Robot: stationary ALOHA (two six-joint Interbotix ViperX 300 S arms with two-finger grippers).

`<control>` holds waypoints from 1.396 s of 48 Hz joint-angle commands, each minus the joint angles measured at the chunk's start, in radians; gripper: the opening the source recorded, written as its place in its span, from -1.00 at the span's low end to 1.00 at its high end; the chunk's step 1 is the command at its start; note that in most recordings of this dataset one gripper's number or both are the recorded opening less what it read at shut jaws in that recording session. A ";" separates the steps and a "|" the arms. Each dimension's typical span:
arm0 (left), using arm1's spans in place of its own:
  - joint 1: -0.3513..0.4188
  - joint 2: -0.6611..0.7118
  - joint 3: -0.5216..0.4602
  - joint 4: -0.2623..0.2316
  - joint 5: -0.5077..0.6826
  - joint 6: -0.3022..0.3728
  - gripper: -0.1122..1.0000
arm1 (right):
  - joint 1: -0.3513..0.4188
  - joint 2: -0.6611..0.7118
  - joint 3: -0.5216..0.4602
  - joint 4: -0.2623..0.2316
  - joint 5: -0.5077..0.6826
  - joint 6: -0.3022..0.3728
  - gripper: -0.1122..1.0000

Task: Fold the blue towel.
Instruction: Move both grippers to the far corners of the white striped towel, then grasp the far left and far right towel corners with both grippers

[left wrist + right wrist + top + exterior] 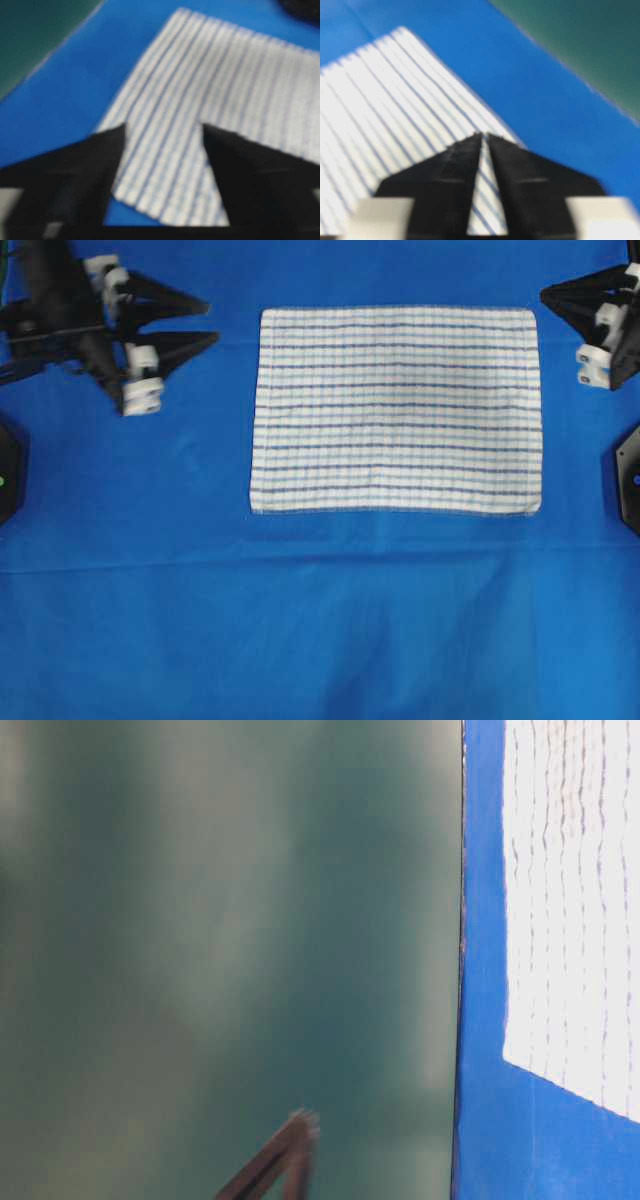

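Both grippers sit back at the far corners, clear of the cloth. Left gripper has its two black fingers spread wide, pointing in toward the blue towel from the left side of the overhead view, and nothing is between them. Its own camera looks down between those spread fingers at the towel's near corner, so that corner lies just ahead of it and a little below. Right gripper is pulled in narrow: in the right wrist view its fingers nearly meet at the tips with only a sliver of striped cloth showing through the gap, and it holds nothing.

That towel lies flat and fully spread in the middle of the blue table covering, no fold in it yet. Its long axis runs left to right in the overhead view, from one arm toward the other, with the short edges facing the grippers.

Neither gripper touches it. The right gripper looks closer to its far corner than the left one is to its own, though both are near. My guess is that a fold along the long axis starts from the far long edge, and the left gripper, already spread, seems readier to pinch a corner; the right would have to widen first.
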 commanded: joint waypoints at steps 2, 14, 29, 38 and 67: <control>0.041 0.089 -0.057 -0.002 0.006 -0.002 0.51 | -0.038 0.089 -0.011 0.002 -0.003 0.002 0.04; 0.120 0.276 -0.130 -0.002 0.014 0.009 0.82 | -0.133 0.287 -0.012 -0.014 -0.044 0.002 0.29; 0.195 0.466 -0.196 0.000 -0.017 0.020 0.82 | -0.218 0.485 -0.031 -0.023 -0.149 -0.005 0.29; 0.215 0.555 -0.229 0.000 -0.063 0.020 0.82 | -0.233 0.600 -0.055 -0.023 -0.195 -0.009 0.29; 0.219 0.676 -0.321 0.005 0.023 0.055 0.59 | -0.250 0.710 -0.080 -0.026 -0.198 -0.014 0.16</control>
